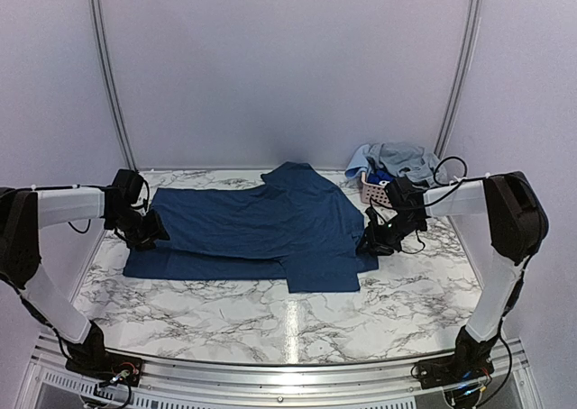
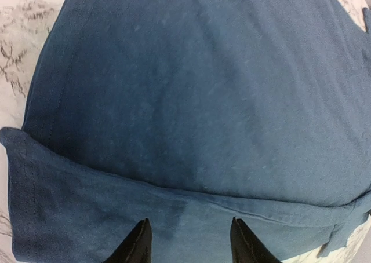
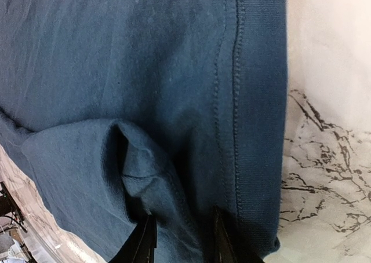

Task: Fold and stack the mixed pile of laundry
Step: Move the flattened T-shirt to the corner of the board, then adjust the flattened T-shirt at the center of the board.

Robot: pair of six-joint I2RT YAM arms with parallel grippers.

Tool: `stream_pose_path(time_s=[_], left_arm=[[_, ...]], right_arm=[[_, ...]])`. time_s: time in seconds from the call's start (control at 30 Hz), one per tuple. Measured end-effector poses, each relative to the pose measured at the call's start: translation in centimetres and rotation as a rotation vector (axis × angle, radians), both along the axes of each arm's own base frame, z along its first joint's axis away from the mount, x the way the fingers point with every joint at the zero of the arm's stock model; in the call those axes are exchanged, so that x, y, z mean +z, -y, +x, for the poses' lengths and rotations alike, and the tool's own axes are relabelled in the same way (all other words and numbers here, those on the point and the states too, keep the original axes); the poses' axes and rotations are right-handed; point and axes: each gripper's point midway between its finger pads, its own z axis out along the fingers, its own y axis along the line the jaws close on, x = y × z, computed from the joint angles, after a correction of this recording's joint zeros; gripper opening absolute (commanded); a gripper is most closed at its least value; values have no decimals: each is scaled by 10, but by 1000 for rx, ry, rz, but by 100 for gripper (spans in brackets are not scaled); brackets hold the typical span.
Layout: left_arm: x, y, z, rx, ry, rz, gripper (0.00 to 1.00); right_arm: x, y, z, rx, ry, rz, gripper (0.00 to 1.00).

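The navy shirt (image 1: 257, 229) lies spread on the table (image 1: 225, 310), its far part lapped over the near. The rest of the pile (image 1: 397, 161) sits in the basket (image 1: 371, 191) at back right. My right gripper (image 3: 182, 240) is closing around a puckered ridge beside the stitched hem. My left gripper (image 2: 188, 243) stands parted over the left edge, cloth flat beneath, gripping nothing I can see. If I pull with one side held, the shirt may skew and the fold slide open. A one-layer pinch would peel it apart.
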Motion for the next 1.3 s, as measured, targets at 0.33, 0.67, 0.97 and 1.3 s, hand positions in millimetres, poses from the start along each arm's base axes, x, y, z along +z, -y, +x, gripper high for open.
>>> stream_pose_path(time_s=[0.33,0.67,0.97,1.3], left_arm=[[-42,-6,-28,63,-90,-14,37],[-41,-15,-85,104,-113,-17,37],[-10,-17,-77,73,-94,35,63],[77,114,-68,-411,270,-83,59]], right_arm=[[-3,-7,-6,25,16,9,30],[-3,-13,-82,68,-51,31,31],[4,9,-99,17,-104,-36,42],[52,-17,-151,83,-53,55,45]])
